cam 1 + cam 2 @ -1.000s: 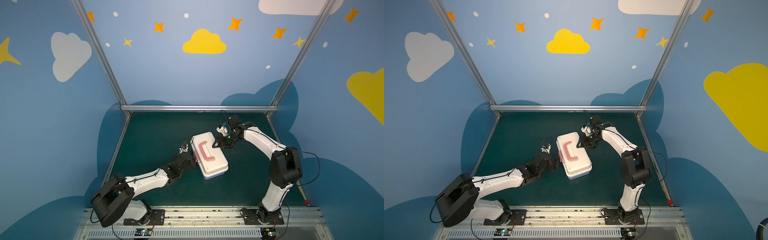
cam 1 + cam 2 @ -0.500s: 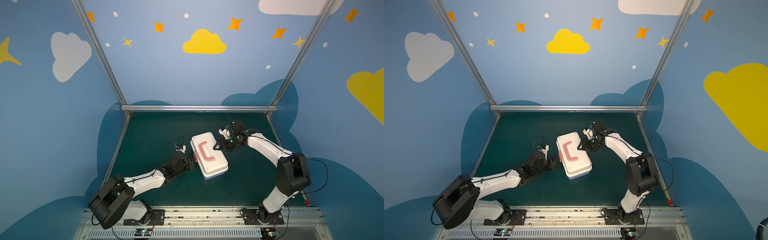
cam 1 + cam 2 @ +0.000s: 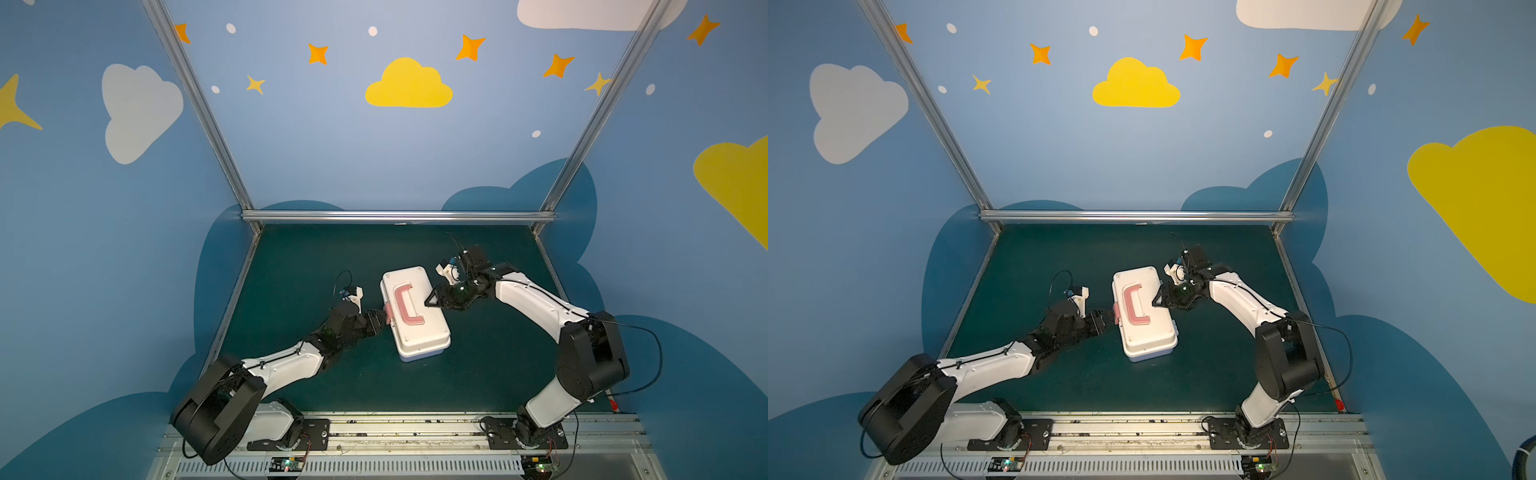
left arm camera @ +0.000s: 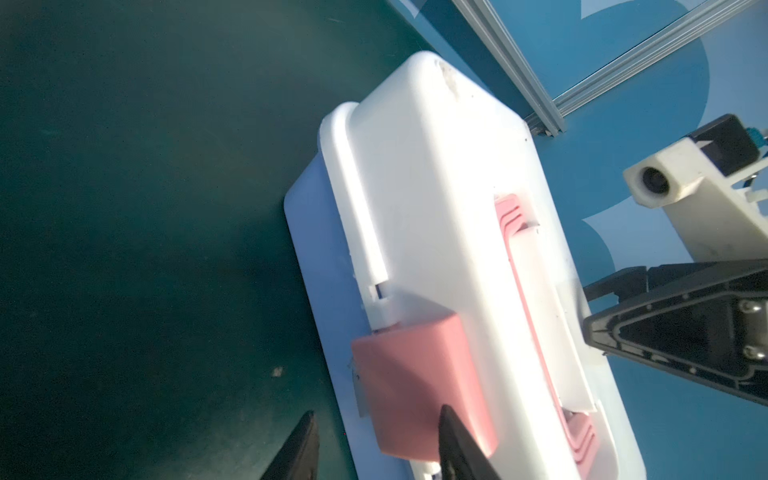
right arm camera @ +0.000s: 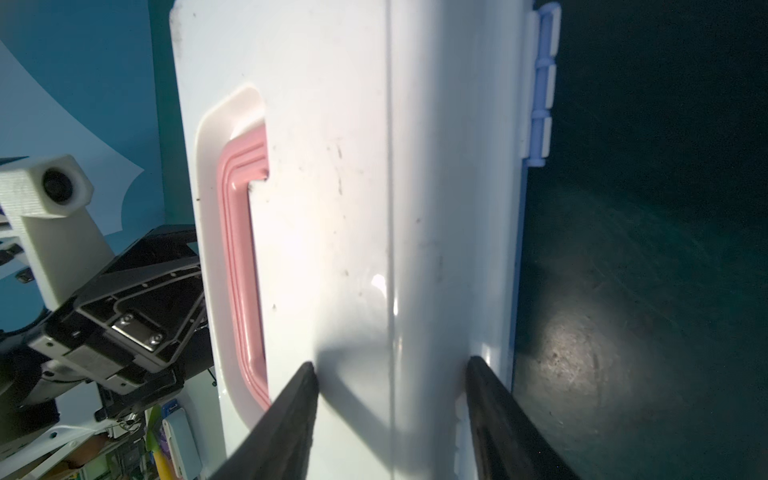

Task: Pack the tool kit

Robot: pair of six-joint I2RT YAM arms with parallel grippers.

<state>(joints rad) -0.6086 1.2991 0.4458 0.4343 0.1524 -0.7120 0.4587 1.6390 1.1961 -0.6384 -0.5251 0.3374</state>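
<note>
**A:** What's biggest?

**B:** The mat [image 3: 291, 270], dark green and matte, across the lower middle of both top views.

**A:** And the kit?

**B:** The kit [image 3: 419, 345] lies at mid-mat, slightly slanted, lid on top. It is a round-cornered box with a glossy white plastic lid and a lavender base.

**A:** Grippers?

**B:** The left gripper [image 3: 384, 320] is at the kit's left side. Its fingers are parted, one tip over the latch and one over the mat, clamping nothing. The right gripper [image 3: 430, 300] reaches in from the right, fingers spread on the lid, grasping nothing.

**A:** Smaller bits?

**B:** A ribbed pink C-shaped handle [image 3: 405, 307] sits recessed in the lid. There is a smooth pink latch [image 4: 415, 374] and a knuckled lavender hinge [image 5: 540, 83].
</note>
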